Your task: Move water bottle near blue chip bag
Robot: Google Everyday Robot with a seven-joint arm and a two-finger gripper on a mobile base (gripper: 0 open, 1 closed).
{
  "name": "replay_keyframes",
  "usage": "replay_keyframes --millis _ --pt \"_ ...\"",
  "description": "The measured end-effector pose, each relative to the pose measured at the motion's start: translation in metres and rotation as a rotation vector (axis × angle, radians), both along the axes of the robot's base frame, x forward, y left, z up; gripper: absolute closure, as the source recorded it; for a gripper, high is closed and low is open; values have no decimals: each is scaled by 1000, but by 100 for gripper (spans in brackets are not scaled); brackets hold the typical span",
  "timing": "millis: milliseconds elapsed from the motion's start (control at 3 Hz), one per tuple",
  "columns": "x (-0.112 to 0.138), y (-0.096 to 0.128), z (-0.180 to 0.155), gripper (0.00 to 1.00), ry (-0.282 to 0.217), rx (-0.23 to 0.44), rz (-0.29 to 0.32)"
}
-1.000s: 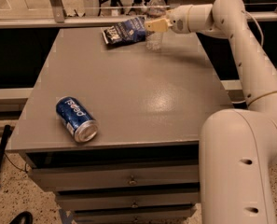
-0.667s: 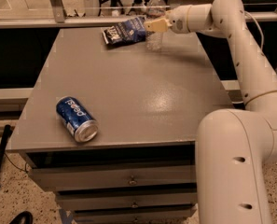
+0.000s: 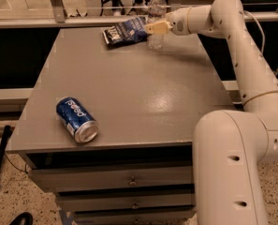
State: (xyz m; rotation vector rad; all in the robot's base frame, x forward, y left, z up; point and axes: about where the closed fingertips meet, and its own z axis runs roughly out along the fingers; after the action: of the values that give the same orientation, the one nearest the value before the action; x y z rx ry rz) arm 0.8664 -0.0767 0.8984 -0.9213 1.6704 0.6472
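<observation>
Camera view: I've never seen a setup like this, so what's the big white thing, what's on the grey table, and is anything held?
This single picture looks down on a grey table from its front. The white thing is a robot arm, jointed like a person's, reaching from the near right to the far edge. The arm's tip, the end effector, is at the middle of an upright clear water bottle; it is not gripping it. Just left of the bottle lies the crinkled blue chip bag. Near the front left corner a blue Pepsi can lies on its side.
</observation>
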Motion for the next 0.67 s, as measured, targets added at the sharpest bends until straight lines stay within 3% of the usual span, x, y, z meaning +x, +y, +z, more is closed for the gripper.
replay_keyframes --millis 333,667 --pt "0 -3 -1 0 4 1 -2" --pt "-3 -14 1 0 6 2 -13"
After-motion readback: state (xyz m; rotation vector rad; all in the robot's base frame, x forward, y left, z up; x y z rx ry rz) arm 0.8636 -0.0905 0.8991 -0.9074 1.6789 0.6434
